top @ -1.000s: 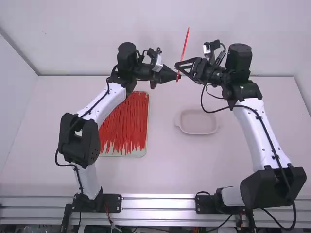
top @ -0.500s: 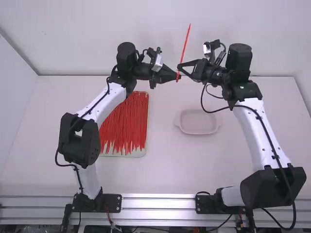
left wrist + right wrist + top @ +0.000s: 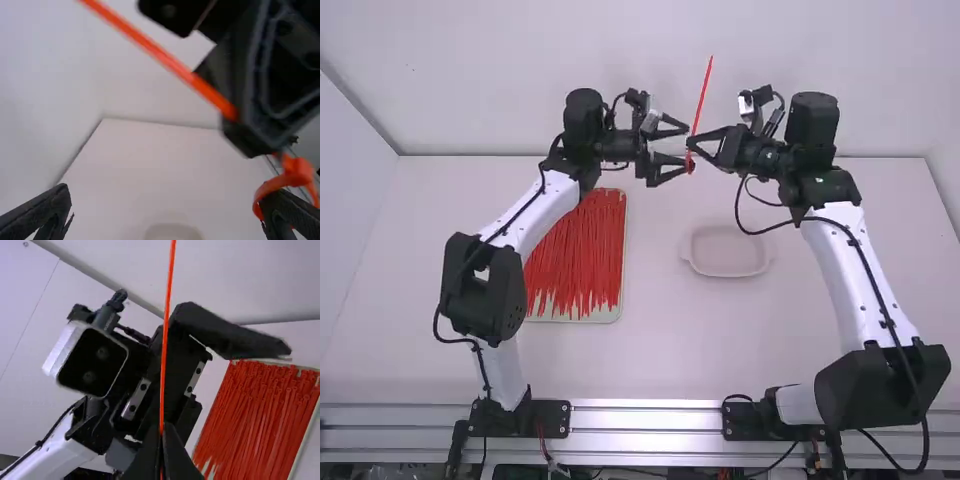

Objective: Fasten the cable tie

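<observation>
A red cable tie (image 3: 701, 95) is held high above the table at the back, its long tail pointing up. My right gripper (image 3: 696, 152) is shut on its lower end, where the tie curls into a small loop (image 3: 295, 175). In the right wrist view the tie (image 3: 167, 325) rises straight from my pinched fingers (image 3: 150, 455). My left gripper (image 3: 676, 146) faces it from the left, open, with its fingers spread and the tie's lower end still touching the lower one. In the left wrist view the left gripper (image 3: 165, 220) shows wide apart and the tie (image 3: 160, 50) crosses ahead.
A tray (image 3: 610, 312) with many red cable ties lies on the table under the left arm, also seen as a tray of ties (image 3: 260, 410) in the right wrist view. A white shallow dish (image 3: 725, 252) sits right of the middle. The front of the table is bare.
My left gripper was shut at the tie's lower end and has opened wide, drawing back slightly. The right gripper has closed on the tie, whose tail has tipped a little.
</observation>
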